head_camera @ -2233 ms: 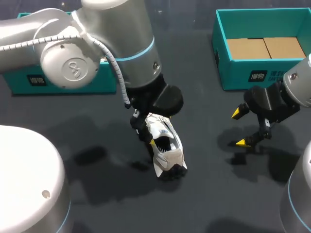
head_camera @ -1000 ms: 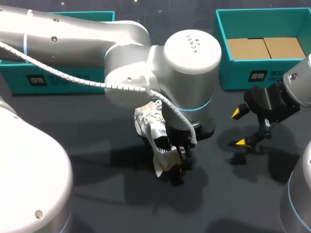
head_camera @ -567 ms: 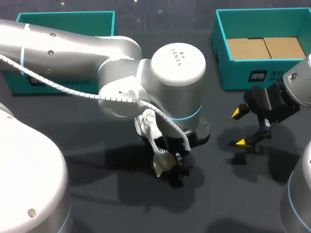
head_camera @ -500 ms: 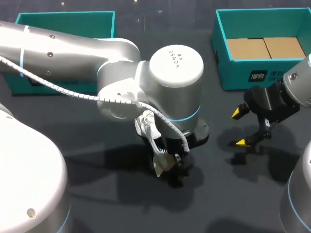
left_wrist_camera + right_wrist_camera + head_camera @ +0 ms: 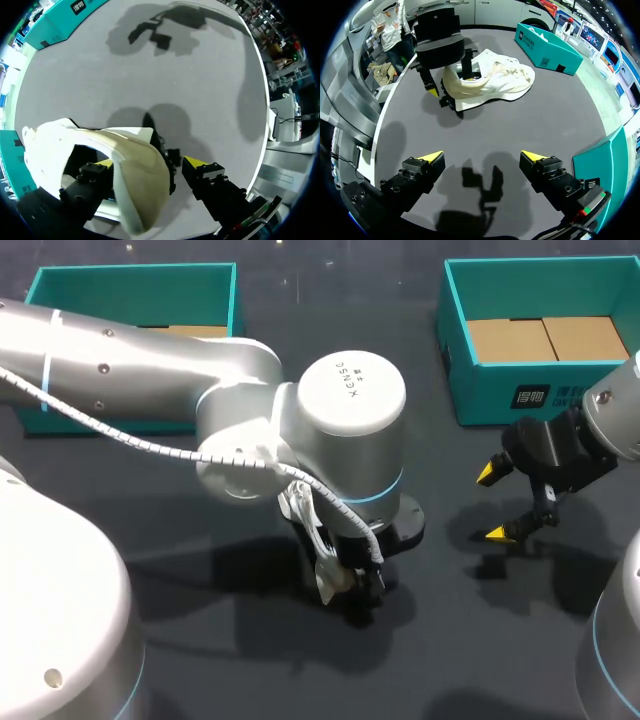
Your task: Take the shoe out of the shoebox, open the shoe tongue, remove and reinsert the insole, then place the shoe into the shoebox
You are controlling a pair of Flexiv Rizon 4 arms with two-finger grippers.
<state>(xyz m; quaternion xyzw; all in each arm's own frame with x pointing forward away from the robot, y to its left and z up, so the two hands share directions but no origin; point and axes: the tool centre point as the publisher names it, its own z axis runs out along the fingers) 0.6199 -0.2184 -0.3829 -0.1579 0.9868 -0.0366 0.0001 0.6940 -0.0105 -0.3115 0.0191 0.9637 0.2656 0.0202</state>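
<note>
White and cream, the shoe (image 5: 495, 80) is lying on the dark table (image 5: 450, 640), out of the shoebox (image 5: 500, 395), its heel between the fingers of the left gripper (image 5: 150, 162). That gripper is standing over the heel from above with its fingers parted. One yellow tip is reaching down inside the shoe's opening. The other is sitting just outside the heel, beside the black sole, with a sliver of gap showing, so the heel wall is between the fingers but not pinched from both sides. The toe is pointing away from the gripper, toward a second box (image 5: 130, 280), also teal, behind the left arm (image 5: 350, 400). In the head view that arm is covering most of the shoe, leaving only laces and heel showing under its wrist.

The right gripper (image 5: 481, 157) is hanging above the table well apart from the shoe, its two fingers spread wide and holding nothing. Its shadow is falling on the table beneath it. The teal shoebox, showing a brown cardboard floor, is sitting near this gripper, behind it.
</note>
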